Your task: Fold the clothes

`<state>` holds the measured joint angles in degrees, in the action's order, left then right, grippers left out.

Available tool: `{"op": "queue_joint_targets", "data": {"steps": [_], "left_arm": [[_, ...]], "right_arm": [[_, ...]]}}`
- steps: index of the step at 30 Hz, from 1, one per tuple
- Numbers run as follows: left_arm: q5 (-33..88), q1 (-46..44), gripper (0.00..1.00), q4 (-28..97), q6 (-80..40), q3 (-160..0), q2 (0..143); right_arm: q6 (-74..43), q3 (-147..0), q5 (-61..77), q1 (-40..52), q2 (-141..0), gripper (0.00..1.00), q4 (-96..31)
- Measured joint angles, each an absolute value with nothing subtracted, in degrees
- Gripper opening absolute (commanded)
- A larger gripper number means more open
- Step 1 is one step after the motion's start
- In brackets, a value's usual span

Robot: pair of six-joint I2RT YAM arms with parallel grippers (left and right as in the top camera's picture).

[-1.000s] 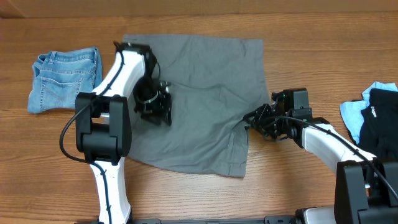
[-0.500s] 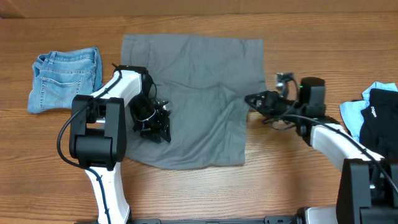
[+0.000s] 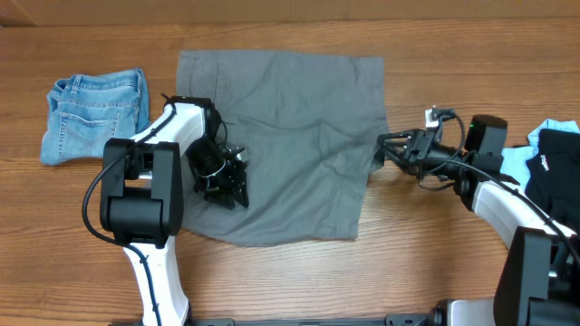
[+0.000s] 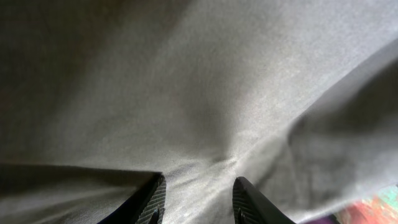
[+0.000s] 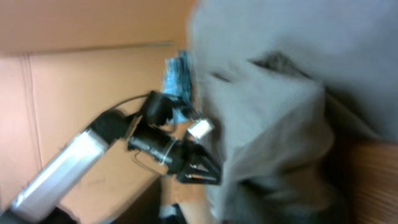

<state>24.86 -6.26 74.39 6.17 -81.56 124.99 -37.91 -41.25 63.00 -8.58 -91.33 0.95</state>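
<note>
On the table (image 3: 435, 263), centrally, the shorts (image 3: 290, 118) lie spread flat, lightly creased, with no fold made yet. Left gripper (image 3: 225, 179) sits low on their left portion. Its wrist view shows the fingers (image 4: 153, 198) moderately apart and pressed to the cloth, a small pucker between them. Right gripper (image 3: 387, 149) is at the right edge, where fabric bulges toward it. Whether it holds cloth cannot be determined, its wrist view being blurred. Assessment: grasps are being set for the first fold. Next move requires both grips secured, then an even lift across.
</note>
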Motion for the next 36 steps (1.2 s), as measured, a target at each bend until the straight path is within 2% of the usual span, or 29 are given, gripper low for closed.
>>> {"op": "queue_joint_targets", "data": {"steps": [3, 6, 7, 10, 14, 17, 18, 20, 24, 26, 28, 32, 36], "left_arm": [[24.9, -6.3, 0.41, 74.4, 6.2, -81.6, 125.0], [24.9, -6.3, 0.41, 74.4, 6.2, -81.6, 125.0], [24.9, -6.3, 0.41, 74.4, 6.2, -81.6, 125.0], [25.0, -6.3, 0.41, 74.4, 6.2, -81.6, 125.0], [24.9, -6.3, 0.41, 74.4, 6.2, -81.6, 125.0], [25.0, -6.3, 0.41, 74.4, 6.2, -81.6, 125.0], [25.0, -6.3, 0.41, 74.4, 6.2, -81.6, 125.0], [25.0, -6.3, 0.41, 74.4, 6.2, -81.6, 125.0], [25.0, -6.3, 0.41, 74.4, 6.2, -81.5, 125.0], [25.0, -6.3, 0.41, 74.4, 6.2, -81.5, 125.0], [25.0, -6.3, 0.41, 74.4, 6.2, -81.5, 125.0], [25.0, -6.3, 0.41, 74.4, 6.2, -81.5, 125.0], [25.1, -6.3, 0.41, 74.4, 6.2, -81.5, 125.0]], "right_arm": [[-36.1, -41.3, 56.0, -7.4, -91.3, 0.57, -7.5], [-35.0, -41.3, 48.1, -6.7, -91.3, 0.43, -13.2], [-34.9, -41.2, 45.9, -6.7, -91.3, 0.43, -14.2], [-34.5, -41.2, 41.4, -6.7, -91.3, 0.48, -14.9], [-33.9, -41.2, 38.3, -6.7, -91.3, 0.59, -16.0], [-33.4, -41.2, 37.3, -6.2, -91.4, 0.60, -15.9], [-33.3, -41.2, 37.2, -5.7, -91.5, 0.58, -15.3], [-32.9, -41.2, 37.7, -4.3, -92.3, 0.40, -12.2], [-32.9, -41.2, 42.8, -1.6, -95.1, 0.29, -2.9], [-32.8, -41.2, 46.3, -0.5, -95.5, 0.14, 1.5], [-33.1, -41.2, 49.9, 0.2, -95.5, 0.05, 5.0], [-35.1, -41.2, 55.3, 0.1, -95.5, 0.04, 7.7], [-39.1, -41.2, 60.1, -3.9, -95.5, 0.04, 7.8]]}}
